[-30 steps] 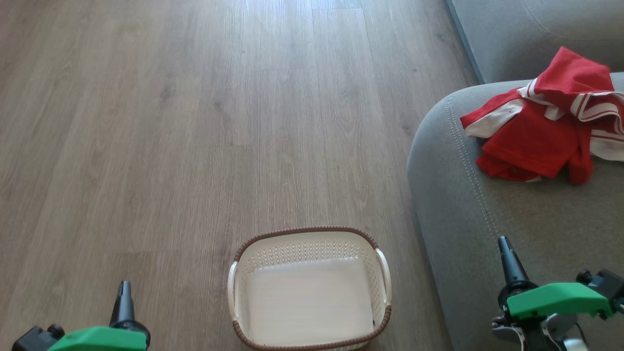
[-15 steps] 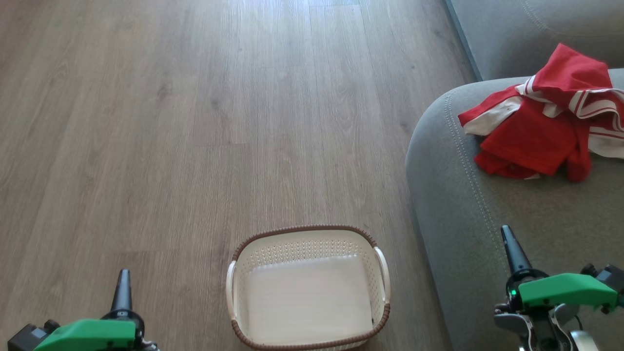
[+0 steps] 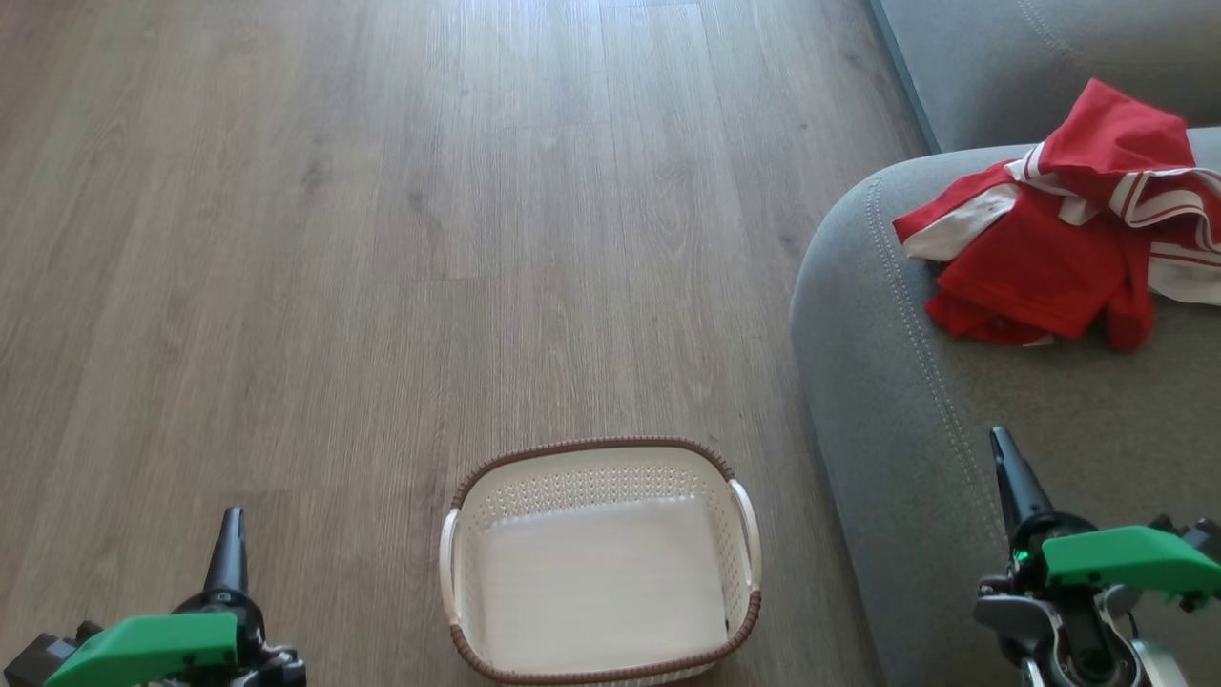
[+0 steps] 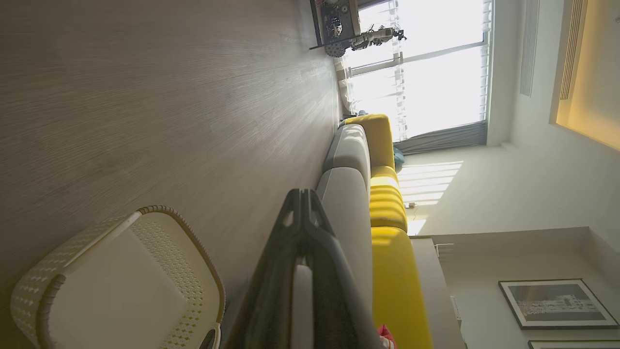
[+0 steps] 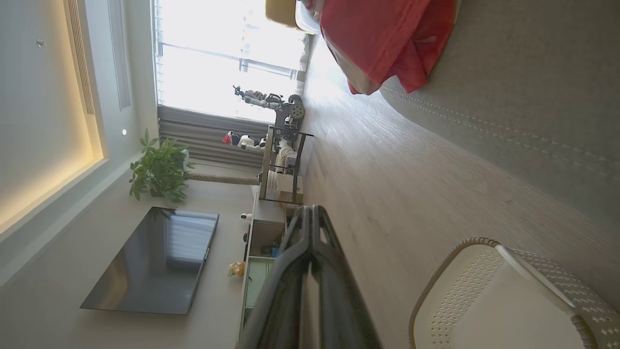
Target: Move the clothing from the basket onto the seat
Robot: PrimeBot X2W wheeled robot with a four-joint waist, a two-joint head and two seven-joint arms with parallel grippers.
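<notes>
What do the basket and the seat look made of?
The basket: matte cream plastic, judging by its moulded perforated walls; the brown rim looks woven, possibly moulded too. The seat: grey upholstery fabric, matte, with light double stitching.

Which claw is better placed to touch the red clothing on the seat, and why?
Probably the right claw: it is over the seat, near the clothing; the left claw is across the basket, over floor.

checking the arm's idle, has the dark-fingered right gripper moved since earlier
Yes: right gripper rose up the view, tip now past the cream perforated plastic basket's far rim.
</notes>
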